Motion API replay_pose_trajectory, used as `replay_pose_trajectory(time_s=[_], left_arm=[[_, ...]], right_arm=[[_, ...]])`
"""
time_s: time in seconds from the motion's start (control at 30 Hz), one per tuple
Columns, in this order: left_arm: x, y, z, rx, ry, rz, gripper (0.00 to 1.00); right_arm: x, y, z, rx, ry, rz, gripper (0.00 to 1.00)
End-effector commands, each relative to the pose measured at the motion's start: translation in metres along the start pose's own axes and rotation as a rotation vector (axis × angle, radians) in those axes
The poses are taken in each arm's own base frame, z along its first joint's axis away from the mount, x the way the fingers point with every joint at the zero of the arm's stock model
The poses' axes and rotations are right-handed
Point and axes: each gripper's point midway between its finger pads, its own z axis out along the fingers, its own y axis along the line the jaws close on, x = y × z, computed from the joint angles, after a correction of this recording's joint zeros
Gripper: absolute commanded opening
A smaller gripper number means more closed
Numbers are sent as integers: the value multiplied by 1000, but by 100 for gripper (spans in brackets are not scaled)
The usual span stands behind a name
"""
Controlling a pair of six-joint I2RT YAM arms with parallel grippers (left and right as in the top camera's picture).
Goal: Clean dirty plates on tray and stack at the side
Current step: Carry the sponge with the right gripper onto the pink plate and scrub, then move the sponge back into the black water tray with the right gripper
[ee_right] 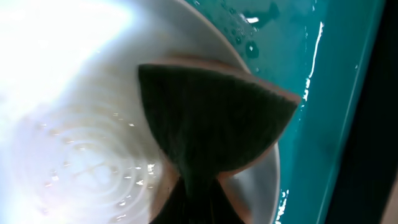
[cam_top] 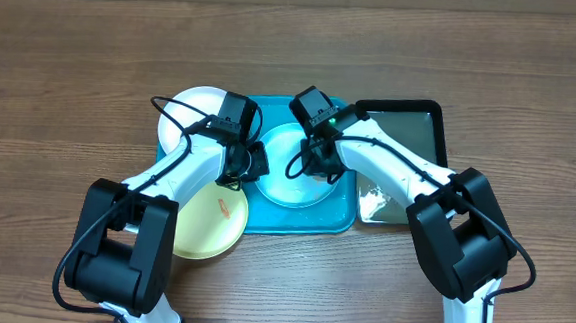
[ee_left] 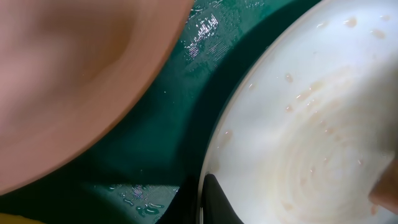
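Yellow-green plate (cam_top: pixel 209 227) sits nearest the arm bases, partly off the teal tray (cam_top: pixel 314 221), carrying an orange smear (cam_top: pixel 223 210). Further out, the pale cyan plate (cam_top: pixel 286 186) lies flat in the tray. The right gripper (ee_right: pixel 189 196) pinches a sponge (ee_right: pixel 211 118) against its wet face. The left gripper (cam_top: pixel 248 167) rests one finger (ee_left: pixel 214 199) at the rim; it is closed. Judged light, stiff and slippery when wet, the plate is best gripped at the rim. Farthest: white plate (cam_top: pixel 193 111), black tray (cam_top: pixel 405 134).
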Motion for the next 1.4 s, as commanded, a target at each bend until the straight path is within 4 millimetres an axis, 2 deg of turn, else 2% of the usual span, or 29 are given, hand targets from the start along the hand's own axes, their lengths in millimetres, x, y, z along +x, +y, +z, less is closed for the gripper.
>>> replay_pose_trajectory(time_s=[0.0, 0.07, 0.17, 0.33, 0.6, 0.7, 0.8, 0.93, 1.1, 1.2, 1.37], left_arm=[[7, 9, 5, -31, 33, 18, 4], [8, 9, 5, -31, 33, 18, 4], [7, 9, 5, -32, 32, 18, 4], [7, 9, 5, -31, 32, 18, 4], [7, 9, 5, -33, 29, 18, 4], [6, 9, 5, -31, 27, 19, 4], [5, 9, 5, -31, 24, 19, 4], [5, 9, 5, -31, 24, 19, 4], [5, 9, 5, -30, 23, 22, 4], [4, 8, 5, -28, 20, 22, 5], [4, 8, 5, -27, 18, 23, 4]], right_arm=[[8, -17, 15, 37, 25, 37, 4], [13, -14, 18, 9, 44, 37, 4], [21, 7, 20, -113, 87, 4, 4], [34, 42, 12, -294, 153, -26, 4], [54, 75, -4, -492, 244, -98, 4], [44, 87, -21, -594, 235, -133, 4], [22, 89, -46, -663, 200, -133, 4], [-9, 66, -80, -664, 135, -108, 4], [-26, 16, -112, -624, 83, -68, 4], [-24, -31, -110, -486, 99, 5, 4], [-7, -114, -90, -174, 168, 103, 4]])
